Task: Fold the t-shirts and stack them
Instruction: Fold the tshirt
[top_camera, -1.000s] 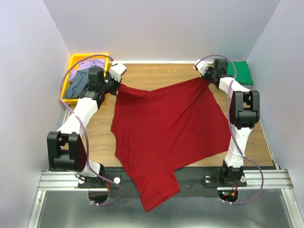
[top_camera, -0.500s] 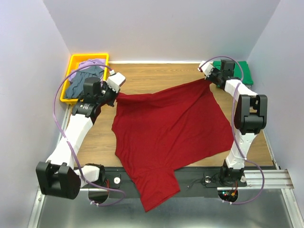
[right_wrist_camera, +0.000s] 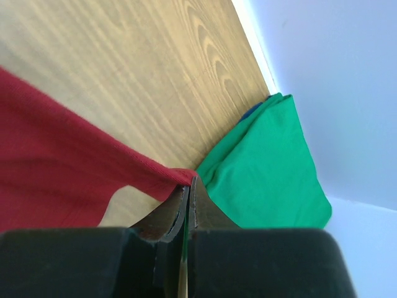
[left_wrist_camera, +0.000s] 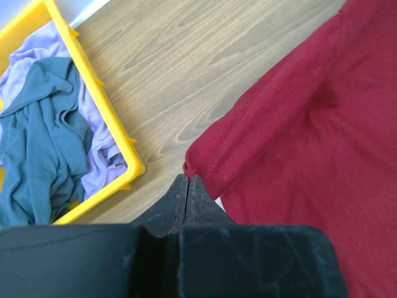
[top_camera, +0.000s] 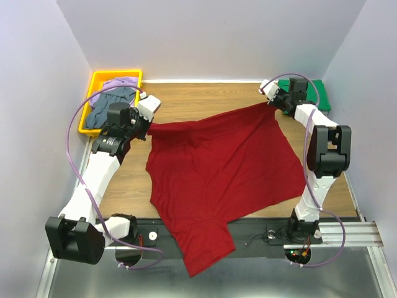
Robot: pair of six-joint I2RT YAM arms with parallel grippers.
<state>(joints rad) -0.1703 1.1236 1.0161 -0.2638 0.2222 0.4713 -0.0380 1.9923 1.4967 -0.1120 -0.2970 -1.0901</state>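
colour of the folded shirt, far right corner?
Folded shirt is bright green; clearest in right wrist view.

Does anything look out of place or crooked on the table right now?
Yes. The dark red t-shirt lies skewed rather than square, and its near part spills over the near edge of the table, hanging off the wooden surface.

Wood table (top_camera: 205,99), three things on it.
Across the centre: dark red t-shirt (top_camera: 217,167), spread out, one end hanging over the near edge; yellow tray (top_camera: 115,72) far-left corner; folded bright green t-shirt (top_camera: 316,93) far-right corner.
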